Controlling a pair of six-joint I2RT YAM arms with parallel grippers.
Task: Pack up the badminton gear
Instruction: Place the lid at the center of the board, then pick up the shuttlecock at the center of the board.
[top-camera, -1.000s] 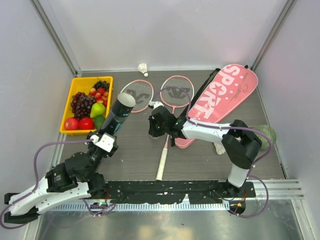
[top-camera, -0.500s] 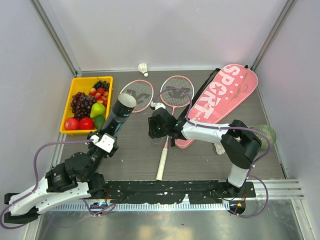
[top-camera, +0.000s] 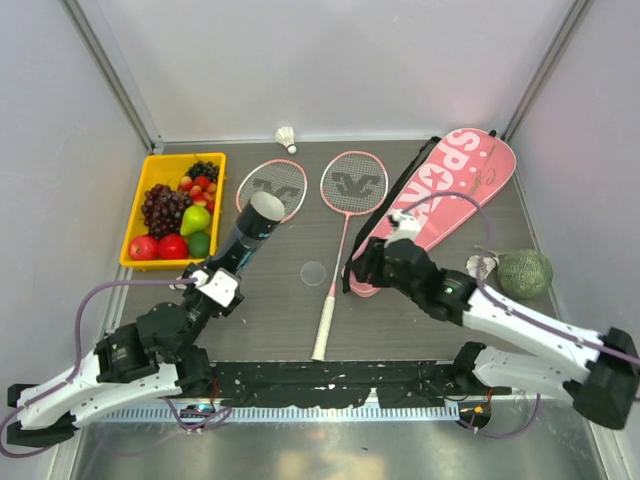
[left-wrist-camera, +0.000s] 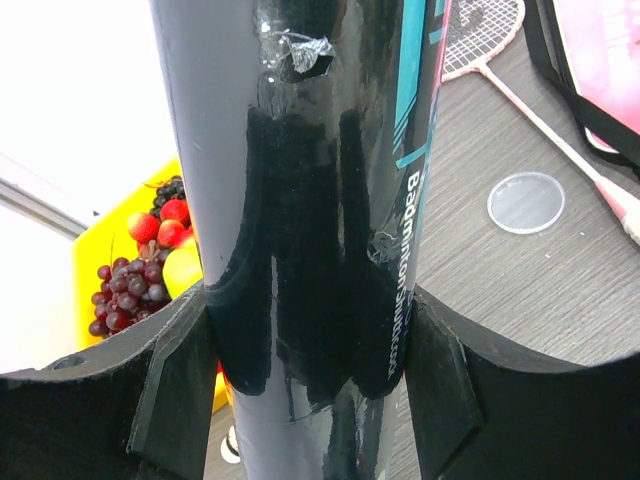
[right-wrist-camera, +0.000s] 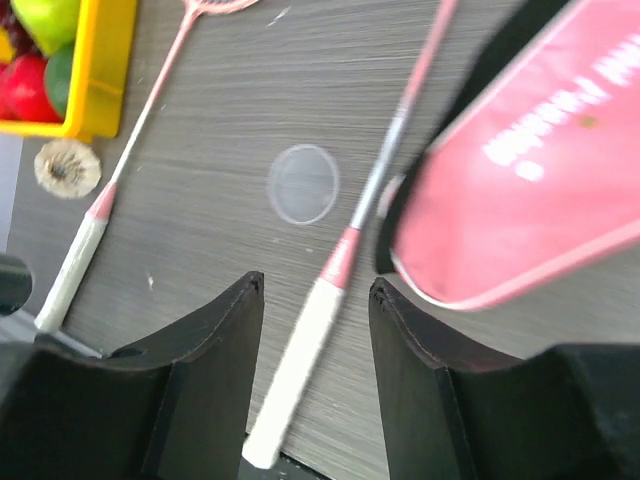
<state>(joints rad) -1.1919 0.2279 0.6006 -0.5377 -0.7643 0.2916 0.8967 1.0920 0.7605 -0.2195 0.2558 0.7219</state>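
My left gripper (top-camera: 215, 285) is shut on the long dark tube (top-camera: 245, 235), held tilted with its open mouth up; in the left wrist view the tube (left-wrist-camera: 300, 150) fills the space between the jaws of the gripper (left-wrist-camera: 310, 330). My right gripper (top-camera: 360, 270) is open and empty, hovering above the white handle (right-wrist-camera: 300, 370) of the right racket (top-camera: 353, 183). The left racket (top-camera: 272, 188) lies beside it. The pink SPORT bag (top-camera: 450, 185) lies at the right. A white shuttlecock (top-camera: 287, 137) sits at the back wall, and another (right-wrist-camera: 65, 167) lies near the tray.
A clear round lid (top-camera: 314, 272) lies on the table between the tube and the right racket's shaft. The yellow fruit tray (top-camera: 140, 205) stands at the left. A green netted ball (top-camera: 525, 272) sits at the right with a white feathery thing (top-camera: 481, 266) beside it.
My right arm has swung back to the right, away from the tube, uncovering the clear lid on the table. The tube's mouth has shifted slightly to the right.
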